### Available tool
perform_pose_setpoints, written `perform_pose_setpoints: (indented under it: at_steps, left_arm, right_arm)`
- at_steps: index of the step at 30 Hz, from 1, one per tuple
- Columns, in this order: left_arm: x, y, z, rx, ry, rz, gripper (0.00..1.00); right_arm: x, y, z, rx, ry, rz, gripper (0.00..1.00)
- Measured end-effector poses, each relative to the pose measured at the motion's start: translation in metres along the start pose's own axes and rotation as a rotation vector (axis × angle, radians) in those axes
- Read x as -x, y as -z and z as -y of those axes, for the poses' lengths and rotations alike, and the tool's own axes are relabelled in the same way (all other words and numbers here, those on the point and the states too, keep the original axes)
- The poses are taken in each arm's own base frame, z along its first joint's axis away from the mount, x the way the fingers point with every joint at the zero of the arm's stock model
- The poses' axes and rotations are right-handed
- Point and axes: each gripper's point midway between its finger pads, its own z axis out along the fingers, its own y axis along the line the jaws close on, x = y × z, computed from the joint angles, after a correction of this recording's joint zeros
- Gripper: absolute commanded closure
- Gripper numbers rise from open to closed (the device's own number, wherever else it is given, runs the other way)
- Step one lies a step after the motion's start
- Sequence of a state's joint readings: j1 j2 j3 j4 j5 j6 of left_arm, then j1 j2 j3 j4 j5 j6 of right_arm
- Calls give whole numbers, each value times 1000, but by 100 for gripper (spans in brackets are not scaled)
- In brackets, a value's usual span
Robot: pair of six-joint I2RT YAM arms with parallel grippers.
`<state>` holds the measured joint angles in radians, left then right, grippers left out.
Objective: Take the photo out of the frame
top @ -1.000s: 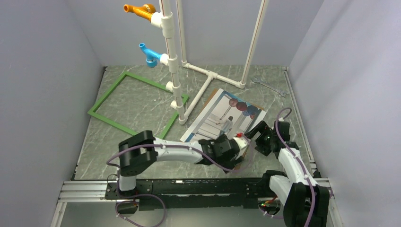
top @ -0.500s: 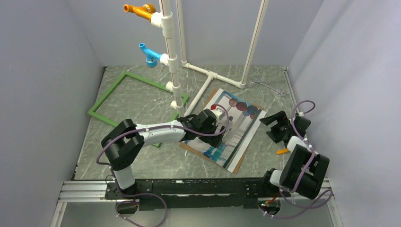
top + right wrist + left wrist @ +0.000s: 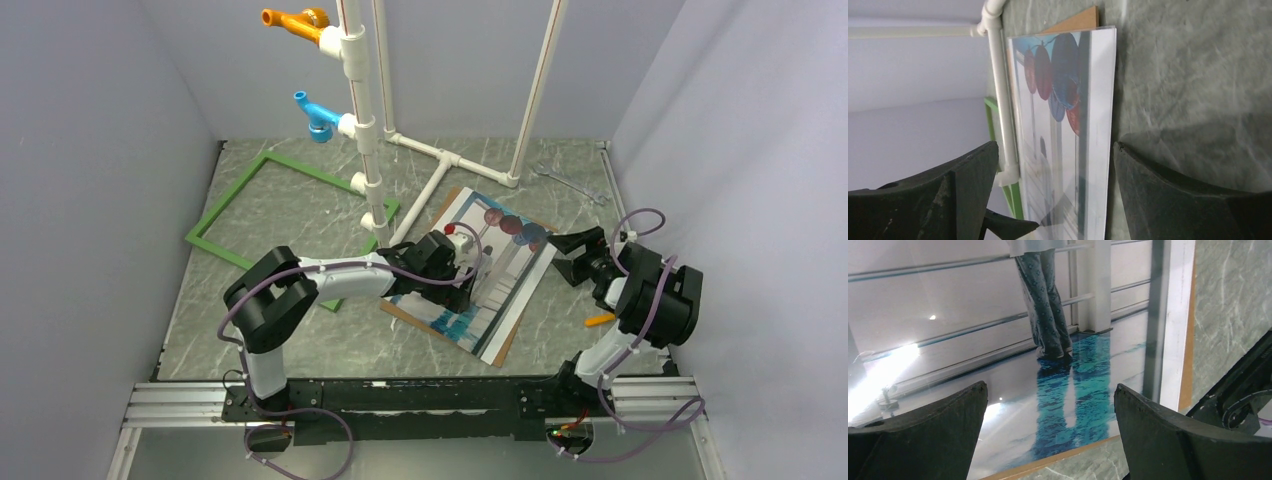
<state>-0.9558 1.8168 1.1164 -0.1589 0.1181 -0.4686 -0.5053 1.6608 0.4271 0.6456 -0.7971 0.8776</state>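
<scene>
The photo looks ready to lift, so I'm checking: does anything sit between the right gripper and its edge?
Nothing visible does. The right gripper, open, faces the photo by its white border, with only the table between. The left gripper, also open, is over the photo's middle, off that line. The brown backing board lies underneath.

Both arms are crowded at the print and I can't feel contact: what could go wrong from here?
1. The photo lies nearly flush on the brown backing board; an edge pinch by the right hand may lift both.
2. The left hand hangs open low over the glossy photo; pressing down could scuff it or skid it against the pipe stand.
3. The two hands are close together and could clash.
</scene>
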Motion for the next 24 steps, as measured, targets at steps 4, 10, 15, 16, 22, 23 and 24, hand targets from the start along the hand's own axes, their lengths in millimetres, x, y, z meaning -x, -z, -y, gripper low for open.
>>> perform_pose_setpoints:
  at_steps: [4, 10, 15, 16, 22, 23, 24]
  left_arm:
    - [2, 0, 5, -28, -5, 7, 1]
    - [1, 0, 9, -48, -7, 0, 1]
    - [6, 1, 16, -58, -24, 9, 1]
    - [8, 2, 18, -62, -31, 12, 1]
    - [12, 3, 42, -59, -135, 38, 1]
    - [11, 3, 48, -54, -166, 43, 0]
    - [9, 3, 53, -50, -189, 47, 1]
  right_arm:
    - [0, -6, -3, 63, -12, -17, 15]
    - [0, -10, -3, 97, -25, -17, 32]
    - [-6, -10, 1, 93, -62, -24, 66]
    - [-6, -9, 1, 96, -67, -25, 74]
    - [-6, -8, -4, 117, -82, -26, 99]
    - [-7, -8, -4, 116, -86, -28, 100]
    - [-7, -7, -5, 114, -89, -31, 100]
